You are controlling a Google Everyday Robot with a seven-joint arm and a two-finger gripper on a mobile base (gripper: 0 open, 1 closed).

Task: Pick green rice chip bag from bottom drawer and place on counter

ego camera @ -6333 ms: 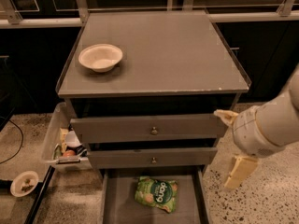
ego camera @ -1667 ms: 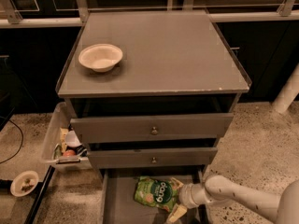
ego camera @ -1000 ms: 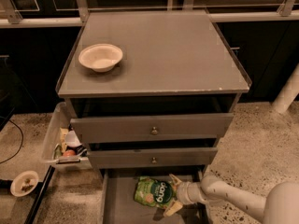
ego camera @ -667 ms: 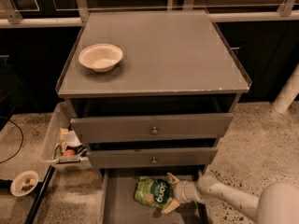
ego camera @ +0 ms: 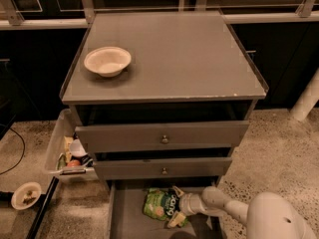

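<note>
The green rice chip bag [ego camera: 158,203] lies in the open bottom drawer [ego camera: 128,219], just under the two knobbed drawers. My gripper [ego camera: 175,206] reaches in low from the right, and its pale arm crosses the drawer's right wall. It is open, with one finger above and one finger below the bag's right end, close against the bag. The bag rests on the drawer floor. The counter [ego camera: 169,54] is the grey top of the cabinet above.
A pale bowl [ego camera: 107,60] sits on the counter's left side. Both knobbed drawers stand slightly pulled out. A plastic bin of clutter [ego camera: 59,143] hangs at the cabinet's left. A small dish [ego camera: 26,195] lies on the floor, and a white post [ego camera: 305,101] stands at the right.
My arm came down from beside the cabinet into the bottom drawer, and the gripper slid left until it reached the bag's right end. The bag has not moved.
</note>
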